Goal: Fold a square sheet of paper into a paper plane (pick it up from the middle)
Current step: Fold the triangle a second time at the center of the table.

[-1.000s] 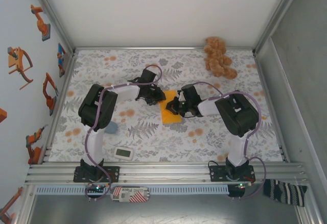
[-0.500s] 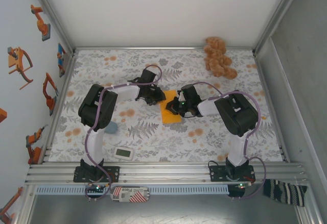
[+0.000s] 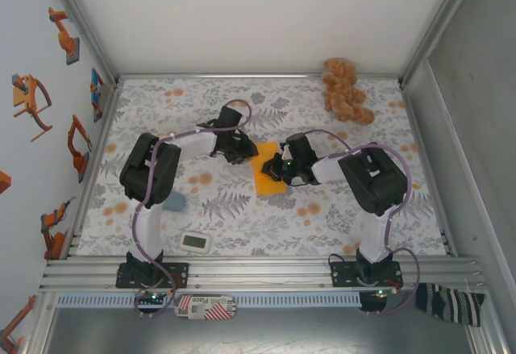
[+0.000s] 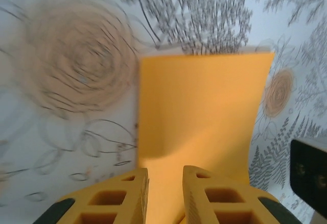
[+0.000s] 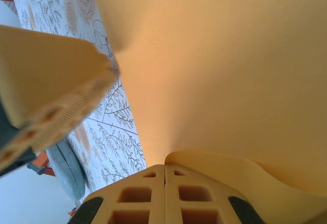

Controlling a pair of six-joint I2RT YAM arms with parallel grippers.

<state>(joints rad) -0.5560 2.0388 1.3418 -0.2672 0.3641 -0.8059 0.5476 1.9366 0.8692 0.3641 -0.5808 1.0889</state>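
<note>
Tan plush toy (image 3: 347, 89), floral cloth (image 3: 145, 120)

Left end effector (image 4: 165, 175) ajar; right end effector (image 5: 164, 167) closed (fingers touching).

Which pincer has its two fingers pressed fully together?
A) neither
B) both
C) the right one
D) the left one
C: the right pincer has its fingers meeting with no gap, just in front of the orange paper, while the left pincer shows a slit between its fingers.
</note>
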